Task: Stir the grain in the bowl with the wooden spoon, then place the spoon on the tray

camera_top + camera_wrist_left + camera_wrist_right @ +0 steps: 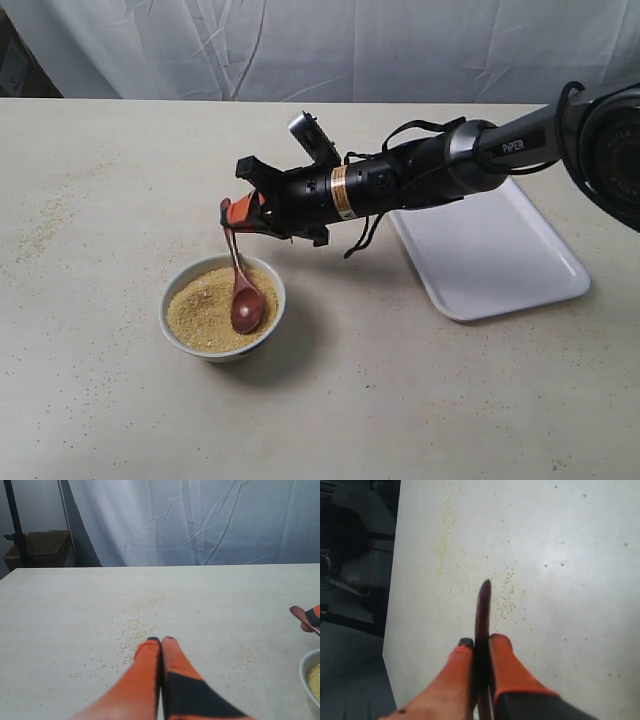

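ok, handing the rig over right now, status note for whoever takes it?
Right hand: shut on the wooden spoon handle, spoon head down in the grain in the bowl.
Left hand: shut, empty, over the table, clear of the bowl.
Tray: right of the bowl, nothing seen on it.
Done: spoon grasped and in the grain; stirring progress unclear.
To do: finish stirring, put spoon on tray.

We read one word only: "PIPER", in pale letters on the grey link of the right arm [513,146], exterior view. The gold band [341,192] further down that arm has a small dark mark that we can't make out, too tiny. We find nothing legible in either wrist view.
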`<state>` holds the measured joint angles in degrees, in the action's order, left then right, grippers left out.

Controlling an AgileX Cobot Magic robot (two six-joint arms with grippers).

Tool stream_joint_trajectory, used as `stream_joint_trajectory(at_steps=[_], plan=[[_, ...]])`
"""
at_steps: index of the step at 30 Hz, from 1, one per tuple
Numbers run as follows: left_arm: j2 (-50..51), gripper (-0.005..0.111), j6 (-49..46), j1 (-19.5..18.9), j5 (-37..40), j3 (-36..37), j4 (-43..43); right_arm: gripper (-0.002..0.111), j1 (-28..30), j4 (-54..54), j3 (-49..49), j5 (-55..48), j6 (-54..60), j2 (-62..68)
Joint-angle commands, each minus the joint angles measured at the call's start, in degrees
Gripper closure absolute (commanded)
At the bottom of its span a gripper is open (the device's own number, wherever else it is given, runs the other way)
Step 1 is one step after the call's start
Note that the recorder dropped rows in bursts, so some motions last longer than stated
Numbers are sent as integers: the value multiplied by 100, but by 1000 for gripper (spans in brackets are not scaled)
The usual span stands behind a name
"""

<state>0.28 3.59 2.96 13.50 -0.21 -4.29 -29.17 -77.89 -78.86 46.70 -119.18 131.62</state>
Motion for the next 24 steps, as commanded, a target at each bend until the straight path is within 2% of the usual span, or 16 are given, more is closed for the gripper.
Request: stream_joint_trajectory(at_steps=[1, 5, 9, 14, 18, 22, 24], plan=[[-28, 107, 19, -4, -27, 21, 16, 109, -5, 597, -33, -113, 147, -5], [-28, 107, 19, -4, -27, 21, 16, 109, -5, 1296, -33, 173, 596, -197], [-28, 107, 19, -4, -27, 21, 16, 109, -5, 1548, -33, 369, 1663, -639], [-28, 107, 19, -4, -27, 21, 16, 109, -140, 613, -33, 552, 3846, -1207], [-28, 107, 19, -4, -27, 21, 16, 109, -512, -264, -23, -143, 4474, -1269], [-28, 107, 19, -4, -27, 21, 16, 109, -851, -265, -23, -1156, 5052, -1103], [-28, 107, 19, -4, -27, 21, 16, 109, -954, -277, -23, -1343, 5057, -989]])
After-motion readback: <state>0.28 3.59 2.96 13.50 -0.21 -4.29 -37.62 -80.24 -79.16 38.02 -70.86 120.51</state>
